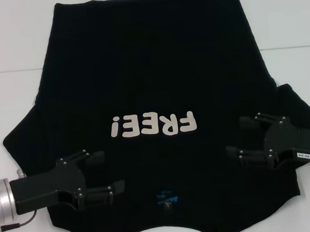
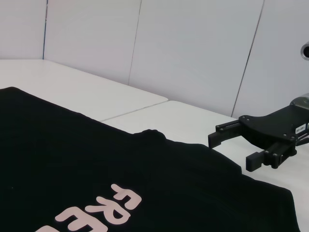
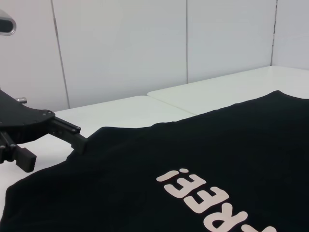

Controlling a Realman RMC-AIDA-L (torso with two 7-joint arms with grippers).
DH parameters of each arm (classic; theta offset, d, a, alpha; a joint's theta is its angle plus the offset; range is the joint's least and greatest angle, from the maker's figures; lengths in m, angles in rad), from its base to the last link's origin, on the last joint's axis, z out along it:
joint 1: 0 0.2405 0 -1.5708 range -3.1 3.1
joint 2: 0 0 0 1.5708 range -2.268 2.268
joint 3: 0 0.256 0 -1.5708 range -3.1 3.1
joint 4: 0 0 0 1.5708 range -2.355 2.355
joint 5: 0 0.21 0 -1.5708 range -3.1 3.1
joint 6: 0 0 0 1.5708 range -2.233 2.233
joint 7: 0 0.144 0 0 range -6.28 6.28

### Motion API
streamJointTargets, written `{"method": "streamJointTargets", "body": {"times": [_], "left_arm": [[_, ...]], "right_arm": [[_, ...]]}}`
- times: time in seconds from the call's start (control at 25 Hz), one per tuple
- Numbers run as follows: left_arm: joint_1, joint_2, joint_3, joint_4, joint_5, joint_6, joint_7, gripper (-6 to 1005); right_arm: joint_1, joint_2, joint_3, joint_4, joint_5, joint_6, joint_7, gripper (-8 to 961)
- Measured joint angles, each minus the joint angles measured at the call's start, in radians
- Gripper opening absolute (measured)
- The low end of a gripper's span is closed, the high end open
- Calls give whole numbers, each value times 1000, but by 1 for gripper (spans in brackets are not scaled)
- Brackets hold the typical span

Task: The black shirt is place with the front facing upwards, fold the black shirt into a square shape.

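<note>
The black shirt lies spread flat on the white table, front up, with its white "FREE!" lettering and a small blue neck label at the near end. My left gripper is open low over the near-left shoulder area. My right gripper is open over the near-right shoulder area. Neither holds any cloth. The left wrist view shows the shirt and the right gripper open just above the cloth edge. In the right wrist view, the left gripper stands open beside the shirt.
The white table shows bare on both sides of the shirt, with a seam running across it. White wall panels stand behind the table. The shirt's near edge reaches the bottom of the head view.
</note>
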Motion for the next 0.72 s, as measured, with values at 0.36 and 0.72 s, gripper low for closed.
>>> {"method": "streamJointTargets", "body": {"times": [0.36,0.72], "left_arm": [[0,0,0,0,0,0,0,947],[-26,31,-19,-2,-26,10,-312,947]], "right_arm": [[0,0,0,0,-1,0,0,895],[0,0,0,0,-1,0,0,896]]}}
